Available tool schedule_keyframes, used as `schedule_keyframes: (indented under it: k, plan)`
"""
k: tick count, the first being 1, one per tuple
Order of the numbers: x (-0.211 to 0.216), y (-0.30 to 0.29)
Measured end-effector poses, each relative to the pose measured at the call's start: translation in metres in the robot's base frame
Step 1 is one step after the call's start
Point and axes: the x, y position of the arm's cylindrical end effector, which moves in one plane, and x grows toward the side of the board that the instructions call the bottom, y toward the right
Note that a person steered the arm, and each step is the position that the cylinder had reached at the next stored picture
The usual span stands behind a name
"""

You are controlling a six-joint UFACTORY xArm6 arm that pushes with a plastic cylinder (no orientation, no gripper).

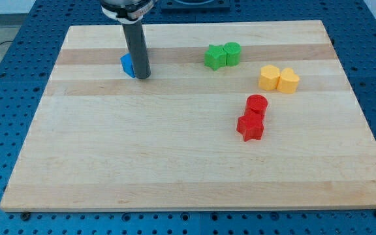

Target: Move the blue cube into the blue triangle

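A blue block lies on the wooden board near the view's top left, mostly hidden behind my rod, so its shape is unclear. My tip rests on the board right beside it, at its right and slightly below, touching or nearly touching it. Only one blue block shows; no second blue block is visible, and the rod may hide it.
A green star and a green cylinder sit together at the top middle. Two yellow blocks lie at the right. A red cylinder and a red star lie right of centre.
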Motion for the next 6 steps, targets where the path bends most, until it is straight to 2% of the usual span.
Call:
schedule_keyframes:
  k: [1,2,3,6]
  plan:
    - [0.002,-0.001]
    - [0.022,-0.012]
    - [0.027,-0.038]
    - [-0.01,-0.04]
